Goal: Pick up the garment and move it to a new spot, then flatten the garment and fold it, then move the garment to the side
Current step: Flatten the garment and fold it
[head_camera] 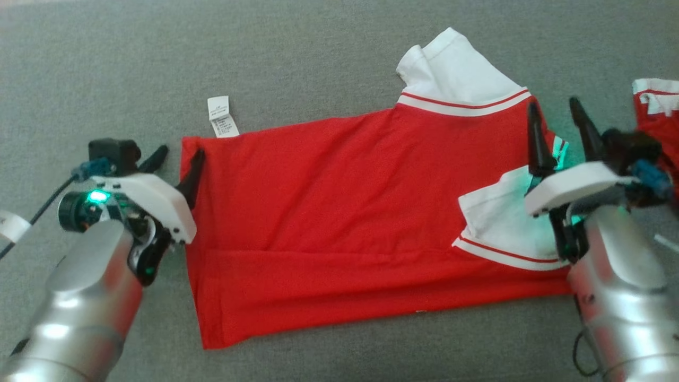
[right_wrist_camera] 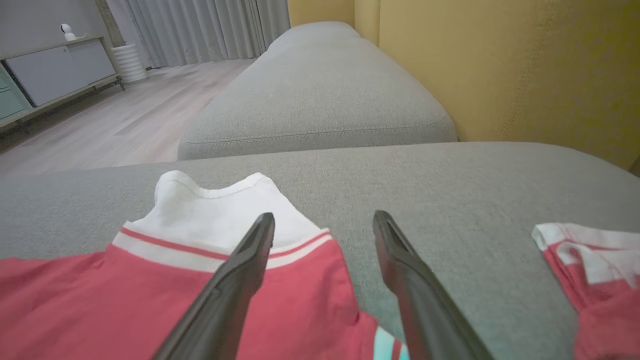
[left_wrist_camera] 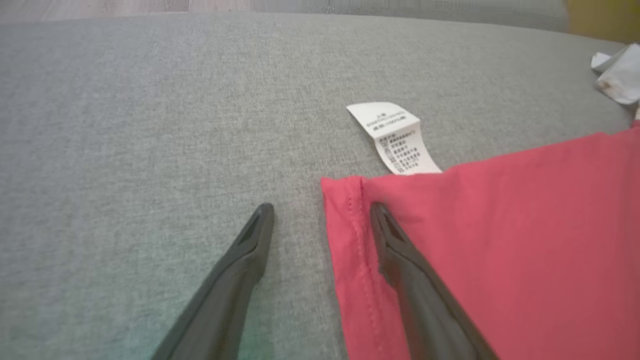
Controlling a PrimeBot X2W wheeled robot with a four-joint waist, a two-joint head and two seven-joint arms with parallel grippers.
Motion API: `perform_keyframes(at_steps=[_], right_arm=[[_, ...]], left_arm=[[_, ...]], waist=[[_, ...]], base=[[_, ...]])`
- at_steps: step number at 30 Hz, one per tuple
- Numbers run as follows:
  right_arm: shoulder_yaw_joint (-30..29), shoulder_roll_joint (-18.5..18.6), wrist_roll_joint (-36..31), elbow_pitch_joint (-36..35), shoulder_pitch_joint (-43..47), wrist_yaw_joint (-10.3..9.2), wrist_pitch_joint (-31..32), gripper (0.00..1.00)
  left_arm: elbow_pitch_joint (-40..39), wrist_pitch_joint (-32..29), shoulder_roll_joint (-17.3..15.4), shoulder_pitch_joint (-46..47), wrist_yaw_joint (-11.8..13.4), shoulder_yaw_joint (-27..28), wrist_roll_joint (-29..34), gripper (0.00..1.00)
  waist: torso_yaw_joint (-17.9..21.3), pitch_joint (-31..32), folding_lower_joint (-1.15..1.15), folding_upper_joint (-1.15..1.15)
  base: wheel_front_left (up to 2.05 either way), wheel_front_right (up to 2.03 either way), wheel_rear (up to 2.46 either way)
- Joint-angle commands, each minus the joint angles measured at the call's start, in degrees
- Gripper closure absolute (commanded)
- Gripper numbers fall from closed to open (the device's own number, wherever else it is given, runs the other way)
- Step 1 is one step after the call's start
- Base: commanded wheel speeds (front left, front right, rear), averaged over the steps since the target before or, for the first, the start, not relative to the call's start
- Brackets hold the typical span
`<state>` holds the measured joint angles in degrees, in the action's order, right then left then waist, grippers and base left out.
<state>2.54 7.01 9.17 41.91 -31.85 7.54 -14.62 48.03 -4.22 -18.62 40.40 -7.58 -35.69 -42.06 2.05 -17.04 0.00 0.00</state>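
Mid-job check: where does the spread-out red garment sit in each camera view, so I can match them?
Head view: garment spread across the centre.
Left wrist view: garment at lower right, its hemmed corner beneath one finger of the open left claw.
Right wrist view: garment at lower left.
Shared landmark: the grey cushion under it.

Two red garments, the spread garment (head_camera: 339, 223) and the crumpled garment (head_camera: 658, 119), plus one care label (head_camera: 220, 115).

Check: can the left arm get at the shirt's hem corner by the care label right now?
Probably yes. The left gripper is open and straddles the hem corner of the red shirt, one finger over fabric, the other over the grey cushion. Nothing lies between; the care label sits just beyond.
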Motion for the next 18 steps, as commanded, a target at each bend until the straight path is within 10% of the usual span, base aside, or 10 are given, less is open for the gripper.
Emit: perform_keyframes(at_steps=[1, 8, 10, 11, 18], right_arm=[[1.56, 0.83, 0.4, -1.11, -3.14, -0.05, -0.38, 0.0], [3.49, 1.77, -0.09, 1.78, -7.65, -0.05, -0.38, 0.0], [4.21, 2.04, -0.3, 3.69, -9.53, -0.05, 0.39, 0.0], [4.47, 2.13, -0.14, 5.0, -10.63, -0.05, 1.75, 0.0], [5.91, 4.28, -0.6, 12.64, -20.51, -0.05, 9.15, 0.0]], left_arm=[[-0.87, 1.13, -1.66, 3.53, 0.09, 0.93, -1.52, 0.0], [-0.35, 1.51, -0.91, 4.79, 0.09, -4.32, -5.21, 0.08], [-0.83, -0.42, -0.45, 4.71, 0.09, -6.35, -7.34, 0.84], [-1.36, -1.39, -0.26, 4.68, 0.09, -7.29, -8.62, 1.0], [-3.3, 2.18, -0.77, 7.71, 0.09, -11.64, -11.21, 1.0]], waist=[[-0.38, -0.55, 0.0, 0.0], [-1.37, -1.47, 0.0, 0.0], [-1.84, -1.78, 0.0, 0.0], [-2.18, -1.93, 0.0, 0.0], [-6.49, -3.86, 0.0, 0.0]], base=[[0.0, 0.0, 0.0], [0.0, 0.0, 0.0], [0.0, 0.0, 0.0], [0.0, 0.0, 0.0], [0.0, 0.0, 0.0]])
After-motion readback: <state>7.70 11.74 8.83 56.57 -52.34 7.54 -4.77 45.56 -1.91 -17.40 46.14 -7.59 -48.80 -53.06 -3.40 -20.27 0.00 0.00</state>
